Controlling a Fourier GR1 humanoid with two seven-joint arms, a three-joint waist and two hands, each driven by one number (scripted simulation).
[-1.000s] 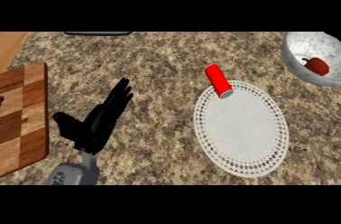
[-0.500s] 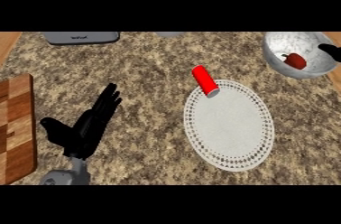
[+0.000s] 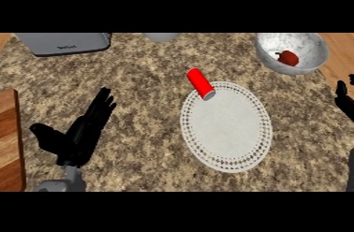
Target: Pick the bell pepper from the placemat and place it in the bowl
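Observation:
The red bell pepper (image 3: 288, 58) lies inside the grey speckled bowl (image 3: 307, 44) at the counter's far right. The white lace placemat (image 3: 228, 128) lies in the middle, bare, with a red cylinder (image 3: 201, 83) resting on its upper left rim. My left hand (image 3: 79, 133) rests open at the lower left, fingers straight and pointing up. Only black fingers of my right hand (image 3: 342, 96) show at the right edge, below the bowl and holding nothing; whether they are curled is unclear.
A grey toaster (image 3: 66, 42) stands at the back left and a grey cup base (image 3: 161, 37) at the back middle. A wooden cutting board (image 3: 10, 142) runs along the left edge. Wood shows beyond the counter's right corner.
The view has shifted, so everything sits further left in the picture. The right hand has left the bowl and now shows at the right edge. The pepper stays in the bowl.

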